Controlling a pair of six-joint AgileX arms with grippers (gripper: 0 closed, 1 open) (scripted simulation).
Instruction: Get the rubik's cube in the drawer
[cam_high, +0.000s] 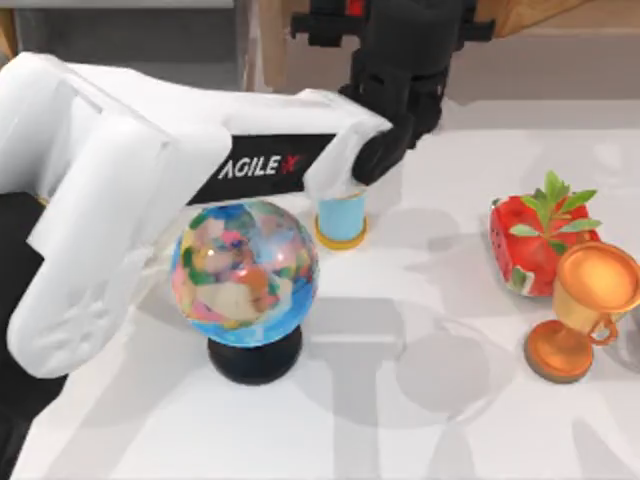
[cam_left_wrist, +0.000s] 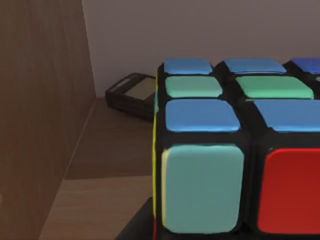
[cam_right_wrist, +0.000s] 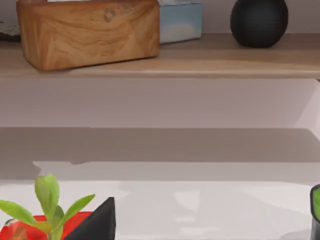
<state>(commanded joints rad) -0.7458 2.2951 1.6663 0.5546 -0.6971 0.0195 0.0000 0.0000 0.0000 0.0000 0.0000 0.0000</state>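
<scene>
Your left arm reaches across the table to the far edge in the top view, its black gripper (cam_high: 400, 120) up near the back, above the blue spool (cam_high: 342, 216). In the left wrist view the rubik's cube (cam_left_wrist: 235, 155) sits very close to the camera, with blue, green, teal and red stickers split by black lines, over a wooden floor beside a brown wooden side wall (cam_left_wrist: 40, 115), which I judge to be the drawer interior. A dark calculator-like device (cam_left_wrist: 132, 95) lies further in, at the back. You cannot tell from these views whether the fingers are closed on the cube or already parted, nor whether the cube rests on the wood or hangs above it. The risks from here: if you let go while it is still raised, it could tumble and roll towards the front edge; if you pull back with the fingers barely parted, you may drag it out again. Watch the side wall too, since it stands near the cube. Your right arm is parked, its wrist camera looking over the red strawberry-like pot (cam_right_wrist: 30, 231) towards a shelf.
</scene>
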